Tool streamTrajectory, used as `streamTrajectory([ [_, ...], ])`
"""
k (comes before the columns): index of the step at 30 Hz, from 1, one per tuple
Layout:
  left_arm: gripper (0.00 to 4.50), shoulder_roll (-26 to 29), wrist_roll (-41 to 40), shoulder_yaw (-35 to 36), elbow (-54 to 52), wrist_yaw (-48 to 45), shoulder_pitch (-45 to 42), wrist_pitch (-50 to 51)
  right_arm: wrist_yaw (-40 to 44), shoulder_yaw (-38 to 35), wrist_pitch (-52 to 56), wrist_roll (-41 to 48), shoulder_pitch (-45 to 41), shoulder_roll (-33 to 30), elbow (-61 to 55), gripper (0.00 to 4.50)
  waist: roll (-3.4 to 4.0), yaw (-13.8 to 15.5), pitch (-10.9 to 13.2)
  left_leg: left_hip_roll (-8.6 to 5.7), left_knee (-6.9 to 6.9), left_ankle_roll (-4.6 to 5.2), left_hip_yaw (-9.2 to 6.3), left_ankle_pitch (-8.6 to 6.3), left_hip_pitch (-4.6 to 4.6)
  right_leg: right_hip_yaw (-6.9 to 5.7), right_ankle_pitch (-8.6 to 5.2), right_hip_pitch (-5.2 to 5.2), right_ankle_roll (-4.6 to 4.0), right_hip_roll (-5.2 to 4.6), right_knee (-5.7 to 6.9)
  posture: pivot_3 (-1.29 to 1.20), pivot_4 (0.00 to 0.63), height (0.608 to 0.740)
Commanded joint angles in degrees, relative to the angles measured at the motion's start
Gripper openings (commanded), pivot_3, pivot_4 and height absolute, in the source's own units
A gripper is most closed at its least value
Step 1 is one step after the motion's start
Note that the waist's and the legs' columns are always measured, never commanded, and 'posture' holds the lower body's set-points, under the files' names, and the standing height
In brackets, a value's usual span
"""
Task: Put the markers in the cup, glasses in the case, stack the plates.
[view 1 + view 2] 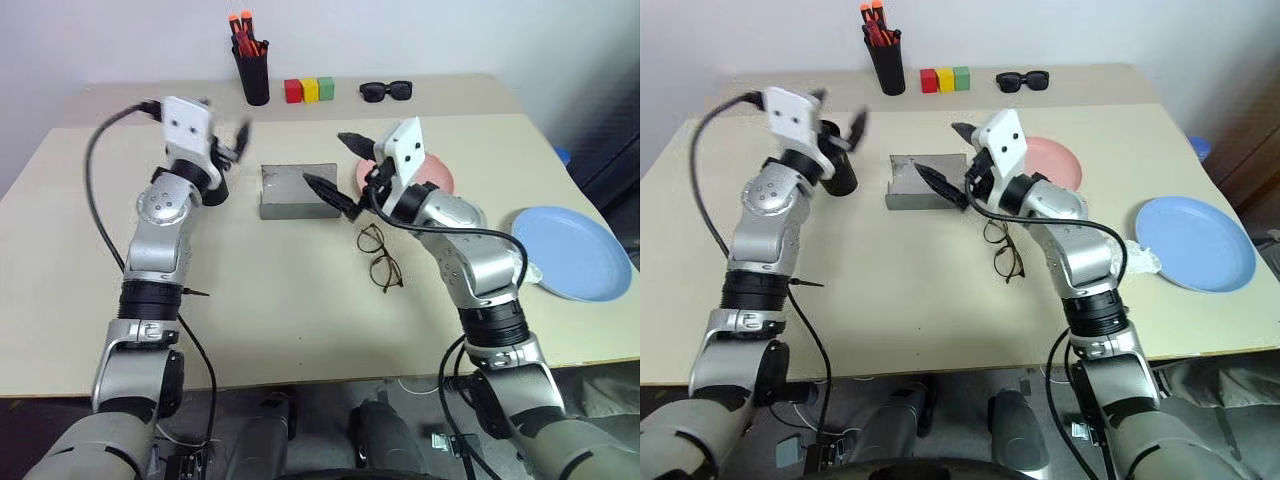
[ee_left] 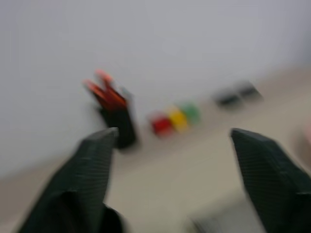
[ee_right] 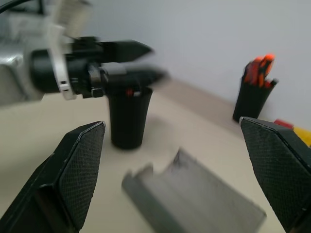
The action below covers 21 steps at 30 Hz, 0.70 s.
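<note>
The wide black cup (image 3: 127,116) stands left of the open grey case (image 1: 297,190). A small red end (image 3: 129,92) shows at the cup's rim, perhaps a marker; the markers are otherwise hidden. My left gripper (image 1: 232,145) hovers just above the cup, blurred, its fingers (image 2: 97,155) spread open and empty. My right gripper (image 1: 336,166) hangs open over the case's right end, nothing between its fingers (image 3: 80,165). The wire-framed glasses (image 1: 380,256) lie on the table just in front of the case. The pink plate (image 1: 438,178) lies behind my right wrist, and the blue plate (image 1: 570,250) at the table's right edge.
At the back stand a slim black pen cup (image 1: 252,72) with orange-tipped markers, red, yellow and green blocks (image 1: 308,90), and black sunglasses (image 1: 386,91). Something white (image 1: 531,270) lies at the blue plate's left edge. A cable loops from my left wrist.
</note>
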Motion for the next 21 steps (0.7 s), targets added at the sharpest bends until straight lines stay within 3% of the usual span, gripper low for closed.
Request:
streamTrajectory([
  [1, 4.45, 1.60, -1.76, -2.43, 0.50, -8.54, -2.22, 9.41, 5.52, 0.88, 0.67, 0.14, 0.92, -4.63, -4.41, 4.50, 0.01, 0.01, 0.01, 0.00, 0.00, 0.00, 0.00, 0.00, 0.00, 0.00, 0.00, 0.00, 0.00, 0.00, -0.01, 0.00, 0.150, 0.734],
  [8, 4.45, -0.28, 0.77, -7.79, 16.54, -22.36, -9.59, 7.61, 12.38, 1.48, 2.42, 0.63, 6.44, -12.91, -9.95, 4.50, -0.03, 0.33, 0.04, 0.00, 0.03, 0.00, -0.04, 0.00, -0.04, -0.07, -0.01, 0.04, 0.01, -0.02, -0.08, 0.00, 0.150, 0.734],
  [18, 4.45, -3.41, 8.87, -13.24, 38.78, -32.42, -18.21, -5.04, 11.43, -1.51, 7.22, 1.45, 14.03, -18.10, -18.27, 4.50, -0.09, 0.16, 0.08, -0.01, 0.04, 0.04, -0.05, -0.03, -0.17, -0.13, -0.01, -0.01, 0.02, -0.07, -0.16, 0.00, 0.150, 0.734],
  [21, 3.25, -4.04, 9.86, -12.81, 41.62, -32.72, -19.20, -7.05, 10.70, -2.52, 7.88, 1.39, 15.33, -18.74, -19.47, 4.50, -0.09, 0.19, 0.08, -0.01, 0.06, 0.04, -0.07, -0.03, -0.19, -0.14, -0.01, -0.01, 0.02, -0.07, -0.15, 0.00, 0.150, 0.734],
])
